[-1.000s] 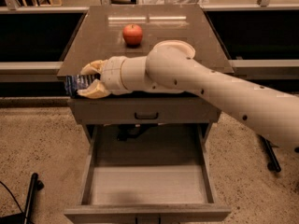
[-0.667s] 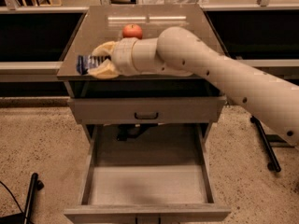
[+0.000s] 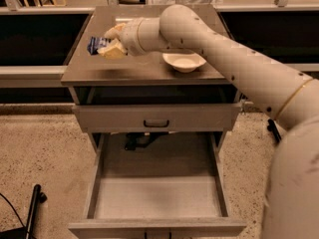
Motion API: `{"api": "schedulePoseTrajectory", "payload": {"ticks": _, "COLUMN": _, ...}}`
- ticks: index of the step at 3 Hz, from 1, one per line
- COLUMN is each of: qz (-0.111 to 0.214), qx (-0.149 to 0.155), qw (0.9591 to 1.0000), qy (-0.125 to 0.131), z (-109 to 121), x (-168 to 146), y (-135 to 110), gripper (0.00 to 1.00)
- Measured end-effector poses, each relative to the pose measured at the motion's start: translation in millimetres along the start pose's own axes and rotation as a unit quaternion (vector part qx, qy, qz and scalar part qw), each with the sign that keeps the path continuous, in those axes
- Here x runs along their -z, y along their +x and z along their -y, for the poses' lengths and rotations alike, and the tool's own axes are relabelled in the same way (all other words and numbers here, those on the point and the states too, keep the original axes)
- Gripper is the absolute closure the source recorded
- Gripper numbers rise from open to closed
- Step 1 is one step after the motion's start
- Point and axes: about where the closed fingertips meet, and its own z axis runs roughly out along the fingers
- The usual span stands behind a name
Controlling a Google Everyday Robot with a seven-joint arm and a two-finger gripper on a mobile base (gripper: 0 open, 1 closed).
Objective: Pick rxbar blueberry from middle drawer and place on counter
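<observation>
Speckled beige flooring [image 3: 40, 148] forms the background. Directly beneath the gripper [image 3: 107, 43] lies the glossy grey-brown, square counter [image 3: 209, 72] with its thin front edge. The gripper, at the end of a smooth cream arm [image 3: 239, 68] reaching in from the right, hangs over the counter's left half. Its pale fingers are opening around the small, flat rxbar blueberry [image 3: 94, 45], which has a dark blue wrapper with white lettering and projects to the gripper's left. A soft shadow [image 3: 113, 72] on the surface below suggests the bar is clear of the counter, though contact cannot be excluded. To the gripper's right, a shallow, round, cream-white bowl [image 3: 184, 61] sits on the counter. Below the gripper and nearer the viewer, the middle drawer [image 3: 159, 198], a wide shallow grey tray with low walls and a plain matte floor, stands pulled out with no bar in it. Between the drawer and the gripper is a closed grey drawer front [image 3: 199, 118] with a small black handle [image 3: 156, 122]. Progress, as judged: retrieval is complete and the bar is over its destination, while release is under way and withdrawal remains.
</observation>
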Motion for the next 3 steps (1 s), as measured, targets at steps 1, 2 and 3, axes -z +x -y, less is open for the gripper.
{"api": "schedulePoseTrajectory", "payload": {"ticks": 1, "qz": -0.028, "qx": -0.053, "qw": 0.9982, "qy": -0.005, "z": 11.5, "x": -34.9, "y": 16.6, "gripper": 0.37}}
{"api": "schedulePoseTrajectory", "payload": {"ticks": 2, "qz": -0.038, "qx": -0.104, "qw": 0.9934, "qy": -0.031, "z": 4.2, "x": -57.1, "y": 32.6, "gripper": 0.13}}
{"api": "schedulePoseTrajectory", "payload": {"ticks": 3, "qz": -0.039, "qx": -0.11, "qw": 0.9926, "qy": -0.034, "z": 2.7, "x": -59.2, "y": 33.9, "gripper": 0.0}}
